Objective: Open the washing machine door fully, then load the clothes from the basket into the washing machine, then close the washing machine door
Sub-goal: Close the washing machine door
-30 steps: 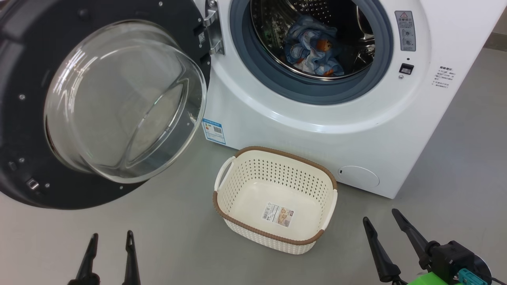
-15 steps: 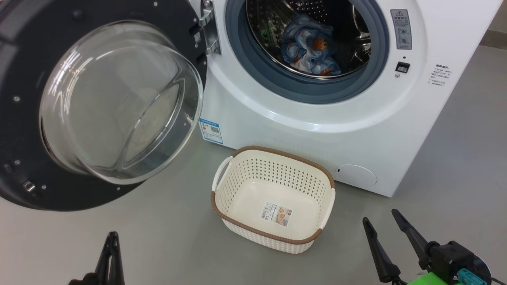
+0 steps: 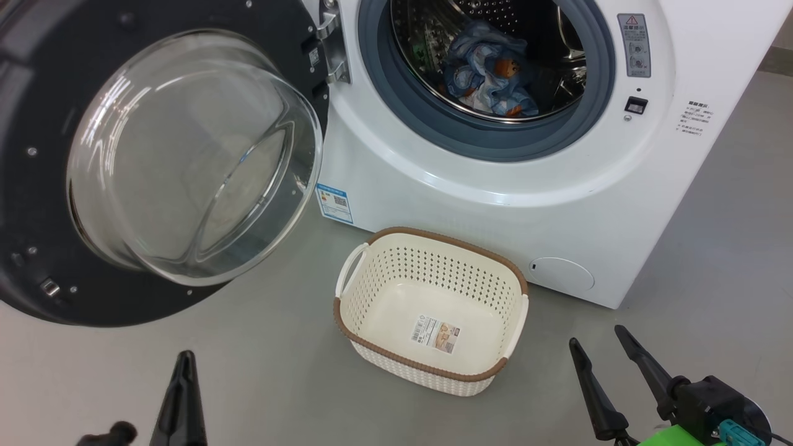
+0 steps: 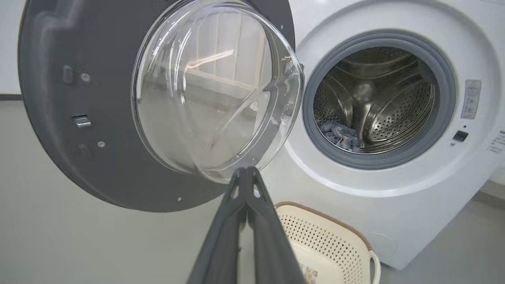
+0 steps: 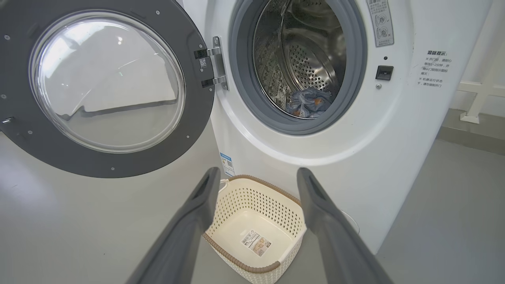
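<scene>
The washing machine door stands swung wide open to the left, its glass bowl facing me. Inside the steel drum of the washing machine lie the clothes, a light blue bundle with orange patches, seen too in the right wrist view. The basket sits empty on the floor before the machine, its label showing. My left gripper is shut on nothing, low at the left below the door; its tips meet. My right gripper is open at the lower right, right of the basket.
Grey floor surrounds the basket and the machine. The open door overhangs the floor at the left, close above my left gripper. A blue sticker and a round flap sit low on the machine's front.
My left gripper's fingers have come together and now stand shut, the arm shifted a little right. The right gripper, basket and clothes have stayed put; the camera swayed slightly.
</scene>
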{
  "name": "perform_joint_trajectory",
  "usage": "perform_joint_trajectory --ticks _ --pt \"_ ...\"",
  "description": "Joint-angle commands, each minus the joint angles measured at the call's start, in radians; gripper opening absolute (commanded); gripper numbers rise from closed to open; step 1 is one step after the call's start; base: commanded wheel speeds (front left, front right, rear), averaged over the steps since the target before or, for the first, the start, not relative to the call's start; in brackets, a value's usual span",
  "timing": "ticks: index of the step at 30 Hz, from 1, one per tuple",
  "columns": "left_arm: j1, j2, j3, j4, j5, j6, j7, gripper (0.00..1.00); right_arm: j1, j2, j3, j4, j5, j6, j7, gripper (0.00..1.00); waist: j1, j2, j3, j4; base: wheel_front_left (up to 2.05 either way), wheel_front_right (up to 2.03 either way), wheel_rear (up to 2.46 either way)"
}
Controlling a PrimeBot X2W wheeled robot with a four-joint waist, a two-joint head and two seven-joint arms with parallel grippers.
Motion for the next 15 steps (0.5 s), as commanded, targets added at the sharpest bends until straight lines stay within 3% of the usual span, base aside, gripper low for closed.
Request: perform_joint_trajectory --ticks 1,5,7,11,15 --pt "-0.024 -0.014 0.056 -0.038 -0.089 -0.046 -0.011 0.00 -0.038 -0.011 0.022 -0.034 -0.010 0.002 0.002 1.00 0.0000 0.0000 0.001 0.002 0.00 0.00 0.00" --pt "-0.020 -0.065 0.131 -0.074 -0.415 -0.176 0.021 0.00 -0.038 -0.014 0.020 -0.044 -0.012 0.002 0.007 1.00 0.0000 0.0000 0.007 0.006 0.00 0.00 0.00" --pt "-0.021 -0.079 0.160 -0.099 -0.626 -0.218 0.066 0.00 -0.039 -0.015 0.020 -0.048 -0.012 0.002 0.010 1.00 0.0000 0.0000 0.010 0.007 0.00 0.00 0.00" --pt "-0.021 -0.088 0.213 -0.173 -0.953 -0.251 0.135 0.00 -0.039 -0.019 0.018 -0.054 -0.013 0.002 0.014 1.00 0.0000 0.0000 0.016 0.011 0.00 0.00 0.00" --pt "-0.017 -0.090 0.282 -0.239 -1.180 -0.261 0.165 0.00 -0.040 -0.021 0.013 -0.063 -0.015 0.002 0.019 1.00 0.0000 0.0000 0.024 0.016 0.00 0.00 0.00"
